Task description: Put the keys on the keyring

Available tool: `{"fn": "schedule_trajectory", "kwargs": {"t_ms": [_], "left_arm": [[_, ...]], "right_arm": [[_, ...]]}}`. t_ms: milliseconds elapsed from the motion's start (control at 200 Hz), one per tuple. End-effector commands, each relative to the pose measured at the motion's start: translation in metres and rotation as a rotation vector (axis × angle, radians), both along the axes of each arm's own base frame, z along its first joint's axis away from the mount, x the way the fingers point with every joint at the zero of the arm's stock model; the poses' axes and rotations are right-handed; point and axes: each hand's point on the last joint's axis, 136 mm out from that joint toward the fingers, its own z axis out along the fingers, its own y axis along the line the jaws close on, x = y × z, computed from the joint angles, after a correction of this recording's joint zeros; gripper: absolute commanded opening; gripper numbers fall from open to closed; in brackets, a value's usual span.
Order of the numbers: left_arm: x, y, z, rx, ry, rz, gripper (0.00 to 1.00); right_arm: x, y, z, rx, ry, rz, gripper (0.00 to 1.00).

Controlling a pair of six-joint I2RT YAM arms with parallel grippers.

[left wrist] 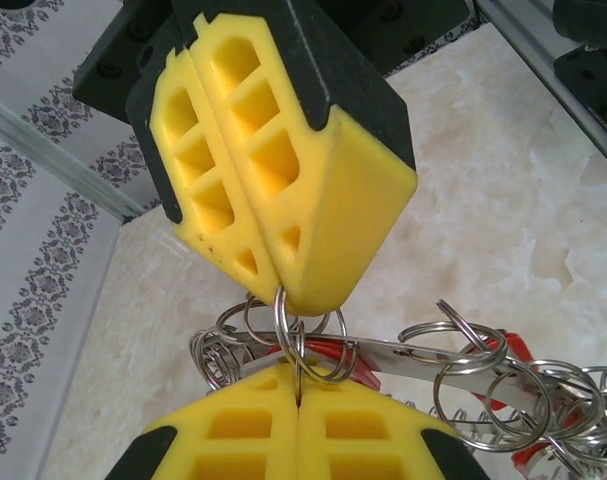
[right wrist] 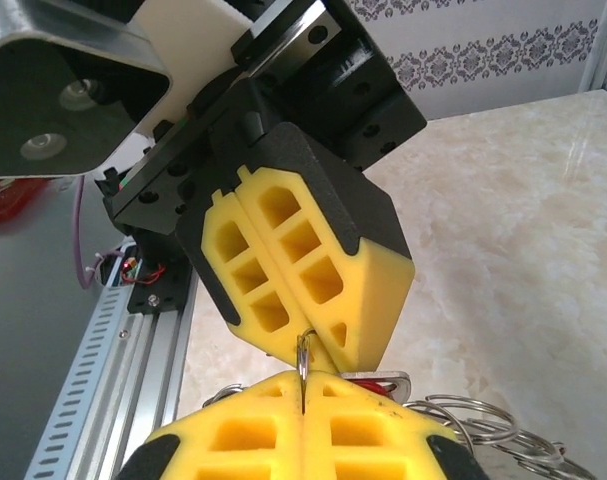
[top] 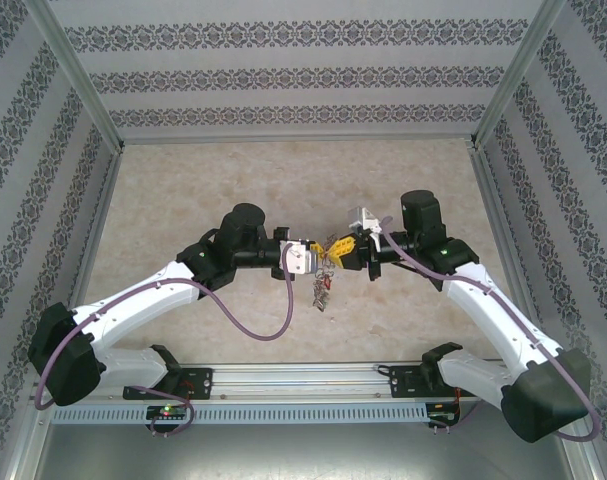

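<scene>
Both grippers meet tip to tip over the middle of the table. In the left wrist view my left gripper [left wrist: 299, 392] is shut on a small steel loop [left wrist: 282, 325] of the keyring [left wrist: 483, 385]. The right gripper's yellow fingers [left wrist: 313, 200] pinch that same loop from the side. The right wrist view shows my right gripper [right wrist: 304, 392] shut on the loop [right wrist: 303, 355], with the left gripper's fingers [right wrist: 313, 270] opposite. A silver key with a red tag [left wrist: 423, 352] lies across the loops. From above, the keys [top: 321, 285] dangle below the left gripper [top: 318, 252] and right gripper [top: 343, 248].
The marble-patterned tabletop [top: 283, 180] is bounded by patterned walls and aluminium posts [top: 78, 75]. The rail [top: 283, 385] carrying the arm bases runs along the near edge. A purple cable [top: 253, 325] loops under the left arm.
</scene>
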Motion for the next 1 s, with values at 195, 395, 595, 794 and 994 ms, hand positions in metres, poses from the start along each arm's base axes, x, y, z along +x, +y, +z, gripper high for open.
{"fn": "schedule_trajectory", "kwargs": {"t_ms": [195,395,595,794,994], "left_arm": [[0.003,-0.005,0.021,-0.075,-0.08,0.02,0.0],[0.01,-0.004,0.028,-0.137,-0.073,0.067,0.0],[0.007,-0.005,0.038,-0.2,-0.022,0.073,0.0],[0.009,-0.008,0.048,-0.282,0.05,0.095,0.03],[0.016,-0.011,0.045,-0.271,0.086,0.119,0.05]], "right_arm": [[0.026,0.0,0.051,0.168,0.046,-0.098,0.0],[0.047,-0.01,0.086,0.299,0.029,-0.237,0.0],[0.066,-0.023,0.103,0.427,0.018,-0.399,0.0],[0.061,-0.013,0.099,0.441,0.015,-0.401,0.0],[0.059,-0.008,0.096,0.453,0.047,-0.398,0.0]]}}
